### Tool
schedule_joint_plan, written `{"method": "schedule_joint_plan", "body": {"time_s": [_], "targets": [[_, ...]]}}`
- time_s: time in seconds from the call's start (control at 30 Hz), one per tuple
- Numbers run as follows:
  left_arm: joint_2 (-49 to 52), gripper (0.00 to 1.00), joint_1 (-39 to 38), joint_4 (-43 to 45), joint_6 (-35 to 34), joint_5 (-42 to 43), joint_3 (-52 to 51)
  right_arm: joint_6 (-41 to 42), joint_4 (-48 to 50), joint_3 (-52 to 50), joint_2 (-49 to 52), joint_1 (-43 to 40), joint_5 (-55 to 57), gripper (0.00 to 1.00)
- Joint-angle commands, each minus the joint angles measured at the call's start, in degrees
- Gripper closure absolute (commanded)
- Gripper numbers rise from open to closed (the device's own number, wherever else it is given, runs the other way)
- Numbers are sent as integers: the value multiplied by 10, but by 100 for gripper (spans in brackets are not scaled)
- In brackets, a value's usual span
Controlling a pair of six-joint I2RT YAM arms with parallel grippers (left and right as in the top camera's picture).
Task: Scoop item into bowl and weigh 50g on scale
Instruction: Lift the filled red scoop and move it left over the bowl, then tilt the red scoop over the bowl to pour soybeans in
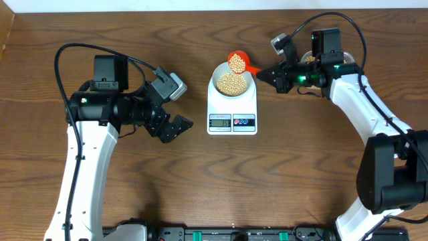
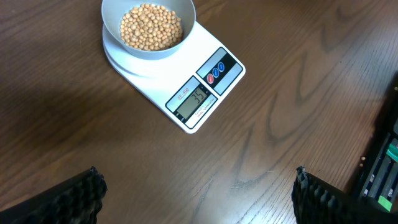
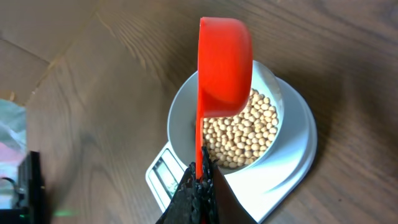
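The white scale (image 1: 232,107) stands mid-table with the white bowl (image 1: 221,78) on it, holding tan beans (image 1: 232,82). My right gripper (image 1: 265,72) is shut on the handle of a red scoop (image 1: 238,62), held tilted over the bowl's far rim with beans in it. In the right wrist view the scoop (image 3: 222,65) is tipped on its side above the beans (image 3: 249,130) in the bowl (image 3: 180,121); the fingers (image 3: 200,180) clamp the handle. My left gripper (image 1: 175,127) is open and empty, left of the scale. The left wrist view shows the scale (image 2: 193,87), its display reading 35, and the bowl (image 2: 112,28).
A container with more beans (image 1: 309,59) sits behind my right arm at the back right, mostly hidden. Black equipment (image 1: 221,234) lines the table's front edge. Cables trail from both arms.
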Motion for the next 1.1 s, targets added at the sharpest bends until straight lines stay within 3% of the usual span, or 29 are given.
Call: {"method": "schedule_joint_plan", "body": {"time_s": [0.0,0.43,0.63,1.07], "targets": [[-6,2,2,-2,10,8,3,-38,-1,-2,6,6,23,99],[-6,2,2,-2,10,7,3,-51,0,-2,-13,7,38,99],[-6,2,2,-2,10,7,3,-98,-27,-2,-15,31,139,99],[-6,2,2,-2,10,7,3,-100,-22,-2,-47,48,145,99]]}}
